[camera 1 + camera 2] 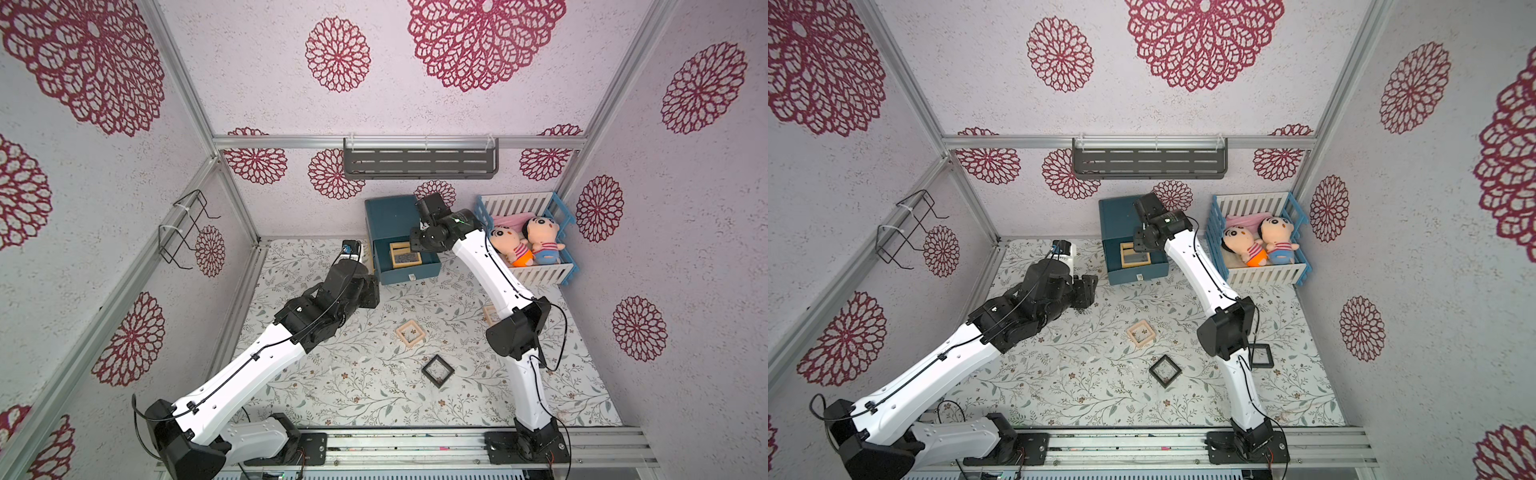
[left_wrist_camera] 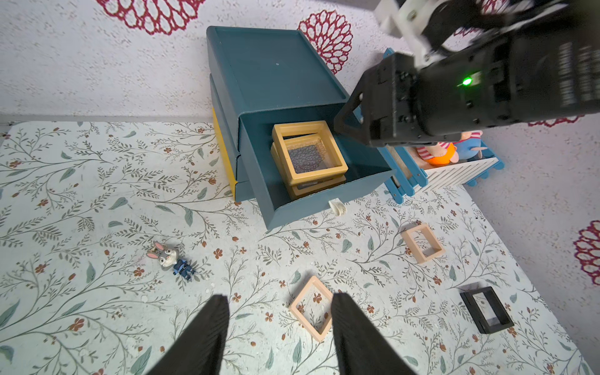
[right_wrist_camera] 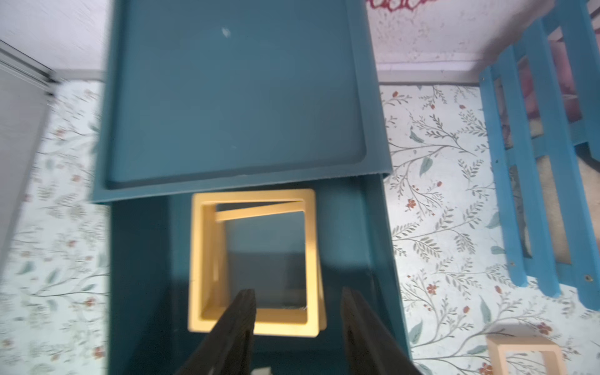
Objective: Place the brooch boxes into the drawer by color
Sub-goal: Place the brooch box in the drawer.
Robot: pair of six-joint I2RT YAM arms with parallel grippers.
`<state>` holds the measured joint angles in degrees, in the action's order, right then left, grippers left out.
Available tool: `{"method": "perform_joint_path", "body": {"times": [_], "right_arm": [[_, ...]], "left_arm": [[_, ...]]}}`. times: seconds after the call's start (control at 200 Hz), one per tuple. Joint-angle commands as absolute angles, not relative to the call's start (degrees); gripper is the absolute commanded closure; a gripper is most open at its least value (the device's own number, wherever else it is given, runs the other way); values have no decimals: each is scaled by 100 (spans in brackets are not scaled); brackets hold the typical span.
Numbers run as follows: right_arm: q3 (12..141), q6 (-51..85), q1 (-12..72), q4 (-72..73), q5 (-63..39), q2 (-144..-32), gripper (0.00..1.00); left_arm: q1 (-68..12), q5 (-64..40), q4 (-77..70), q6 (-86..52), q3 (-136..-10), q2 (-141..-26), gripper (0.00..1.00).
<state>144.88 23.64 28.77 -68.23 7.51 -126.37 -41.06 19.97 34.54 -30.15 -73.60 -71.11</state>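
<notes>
Posture: right pincer (image 3: 297, 292) parted, empty, pointing down over open drawer (image 3: 139, 259); left pincer (image 2: 280, 297) parted, empty.

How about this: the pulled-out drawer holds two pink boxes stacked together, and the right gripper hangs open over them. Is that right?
Nearly. The two stacked boxes in the pulled-out drawer are yellow, not pink; the left wrist view shows it. The right gripper does hang open over them.

Both top views look steeply down from high over the whole floral-patterned desk (image 1: 374, 399). Both wrist views sit nearer, facing the dark teal plastic drawer chest (image 2: 276, 74), shared by all four.
</notes>
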Motion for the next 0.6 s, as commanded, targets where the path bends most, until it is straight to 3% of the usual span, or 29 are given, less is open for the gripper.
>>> {"method": "perform_joint_path", "body": {"times": [0.0,0.21,0.595], "right_arm": [[14607,2650,2823,-6442,580,-11974,50],[12989,2943,2817,-5389,229,-10775,50],[6107,5676,2415,-68,-1839,-7415,50]], "left_arm": [[-3943,1823,3287,-3041,-7530,-7178,42],[-3574,1452,3182,-3164,-7580,-7321,40],[-2613,396,2742,-3807,-7556,-7741,33]]}}
